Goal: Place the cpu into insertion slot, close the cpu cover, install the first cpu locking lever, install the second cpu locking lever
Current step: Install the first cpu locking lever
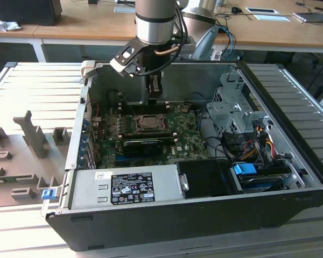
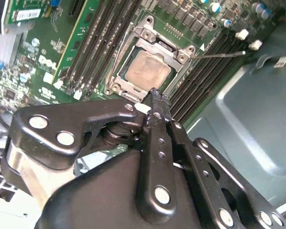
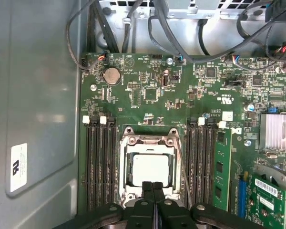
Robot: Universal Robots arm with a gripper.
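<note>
Jaws, pressed together, are hovering at cpu cover (image 3: 150,141) edge over seated cpu (image 3: 151,170); likely lever-locking step, needing precise tip contact.

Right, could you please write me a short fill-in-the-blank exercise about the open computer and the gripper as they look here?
1. The silvery chip sits in the socket of the ____ circuit board.
2. The gripper, close to the socket's edge, has its fingers ____.
3. Long black memory slots run along ____ sides of the socket.

Missing words: green; shut; both.
</note>
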